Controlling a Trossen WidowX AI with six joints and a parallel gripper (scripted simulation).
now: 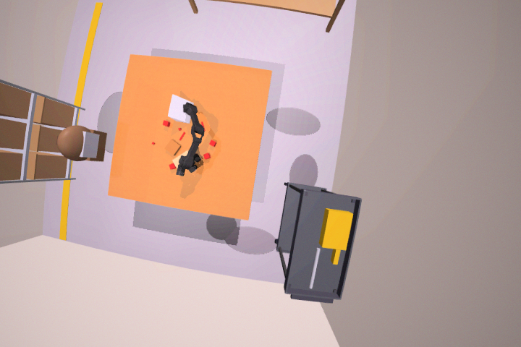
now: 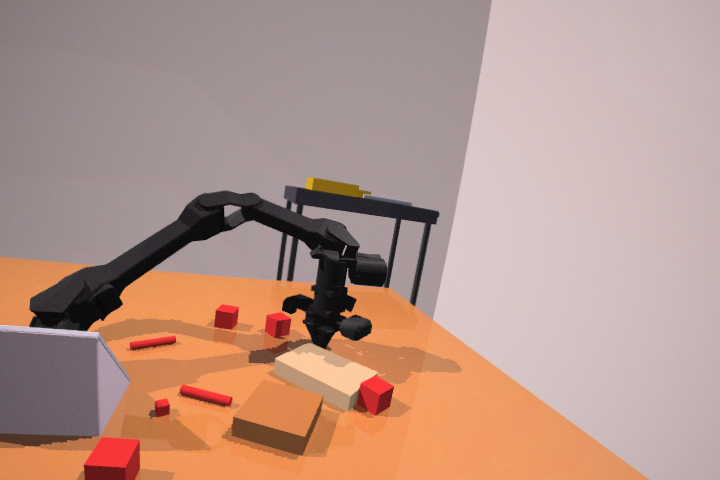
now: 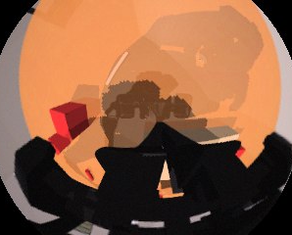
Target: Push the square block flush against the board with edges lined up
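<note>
Tool (image 2: 322,341) closed at one board (image 2: 325,376), one block (image 2: 277,414), five cubes

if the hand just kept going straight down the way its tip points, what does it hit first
Most likely the pale board: the shut hand points down at the board's far end, tip at or just above its top face. Whether it already touches is unclear. The square block lies off to the near side.

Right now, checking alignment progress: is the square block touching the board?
Cannot tell. In the exterior view the square block's far corner meets the board's near side with no visible gap, but contact isn't plain.
</note>
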